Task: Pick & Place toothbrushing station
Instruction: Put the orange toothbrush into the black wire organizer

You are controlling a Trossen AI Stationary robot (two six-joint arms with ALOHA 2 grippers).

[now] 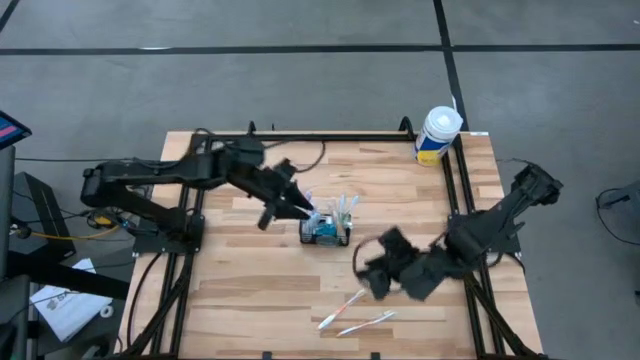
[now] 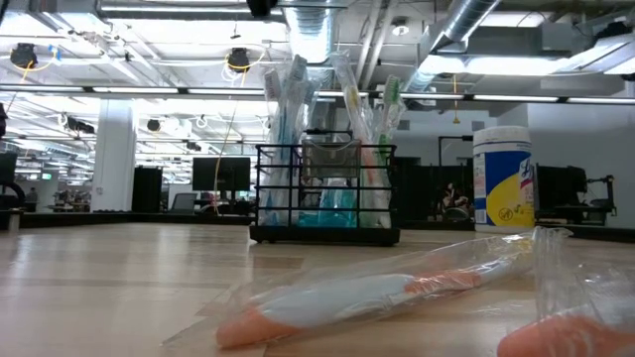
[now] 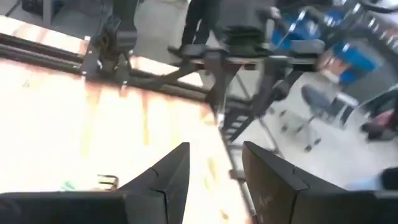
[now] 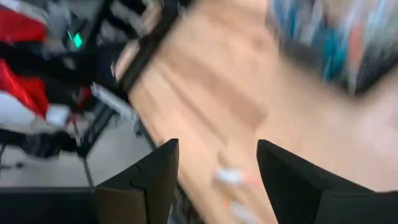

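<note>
The toothbrushing station, a small black wire-mesh caddy (image 1: 326, 230), stands upright on its base near the middle of the wooden table, with several wrapped toothbrushes and teal items standing in it; the low view shows it too (image 2: 323, 193). My left gripper (image 1: 303, 208) is partly open high above the table, and nothing lies between its fingers in the left wrist view (image 3: 214, 149). My right gripper (image 1: 368, 262) is open and empty, right of and nearer than the caddy; the blurred caddy (image 4: 336, 37) lies ahead of it in the right wrist view.
Two wrapped toothbrushes (image 1: 340, 308) (image 1: 366, 322) lie flat near the table's near edge, in front of my right gripper. A white tub with a yellow-blue label (image 1: 438, 135) stands at the far right corner. A black metal frame runs along the table's far edge and its left and right sides.
</note>
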